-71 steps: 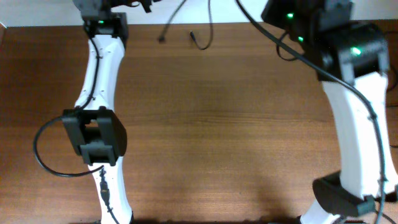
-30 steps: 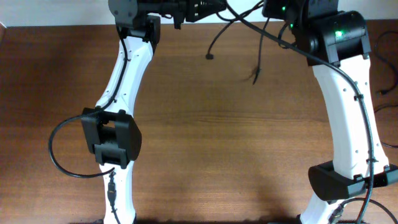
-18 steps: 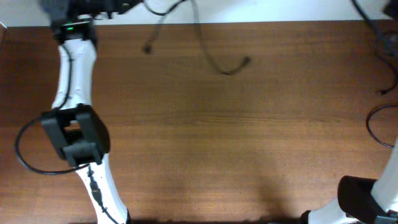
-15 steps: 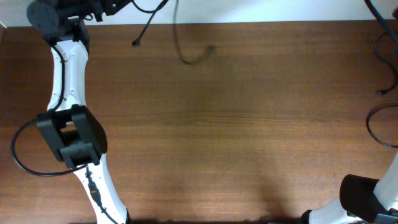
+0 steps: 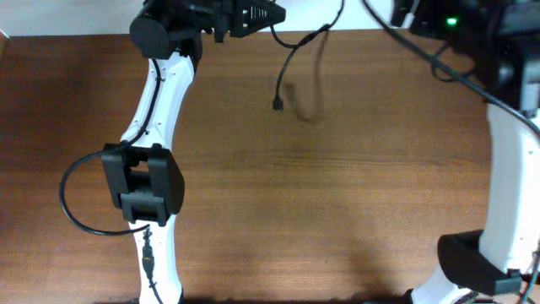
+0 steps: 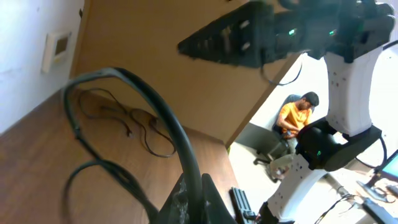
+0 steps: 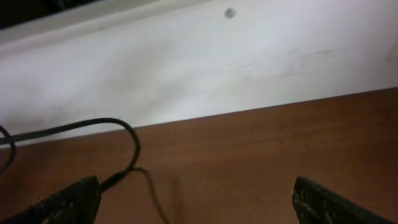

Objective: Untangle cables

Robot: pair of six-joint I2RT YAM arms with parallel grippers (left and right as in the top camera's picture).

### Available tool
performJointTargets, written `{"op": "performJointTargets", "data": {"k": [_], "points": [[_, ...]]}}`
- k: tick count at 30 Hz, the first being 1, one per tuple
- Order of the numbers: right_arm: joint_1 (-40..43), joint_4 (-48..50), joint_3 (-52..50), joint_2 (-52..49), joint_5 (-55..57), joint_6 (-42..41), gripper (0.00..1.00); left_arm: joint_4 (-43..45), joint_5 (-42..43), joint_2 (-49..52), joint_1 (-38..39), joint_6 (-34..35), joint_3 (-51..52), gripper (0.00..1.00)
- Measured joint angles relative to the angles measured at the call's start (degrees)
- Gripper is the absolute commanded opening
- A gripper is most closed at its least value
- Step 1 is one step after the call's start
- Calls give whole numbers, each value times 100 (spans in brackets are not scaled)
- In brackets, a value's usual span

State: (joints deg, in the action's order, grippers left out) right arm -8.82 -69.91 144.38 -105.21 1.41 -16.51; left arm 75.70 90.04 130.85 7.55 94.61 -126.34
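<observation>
Cables (image 6: pixel 165 119) are pinched in the left gripper (image 5: pixel 274 14), upper centre; with the right gripper (image 7: pixel 199 202) spread empty, the dangling plug (image 5: pixel 277 103) may be snagged

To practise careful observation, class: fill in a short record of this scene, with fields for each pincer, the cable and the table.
Left pincer: shut on a thin black cable, near the table's far edge
Cable: trails down from the left pincer, with its plug end free over the wood
Right pincer: open, nothing between its fingers
Table: brown wood
</observation>
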Motion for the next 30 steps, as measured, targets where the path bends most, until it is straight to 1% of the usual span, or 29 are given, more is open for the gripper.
{"op": "performJointTargets", "data": {"k": [6,11,17,23,30], "points": [[-249,188,0,-682,87,0,98,-63,0,0,-87,170,-1067,0],[-404,380,-9,-975,87,-2,98,-177,0,-2,-46,236,-1563,0],[-614,833,-9,-970,72,20,98,-258,0,-2,-7,254,-1606,0],[-612,841,-4,-813,68,118,98,-258,0,0,-7,254,-1606,0],[-614,693,61,-210,66,181,97,-260,0,-2,-7,254,-1606,0]]}}
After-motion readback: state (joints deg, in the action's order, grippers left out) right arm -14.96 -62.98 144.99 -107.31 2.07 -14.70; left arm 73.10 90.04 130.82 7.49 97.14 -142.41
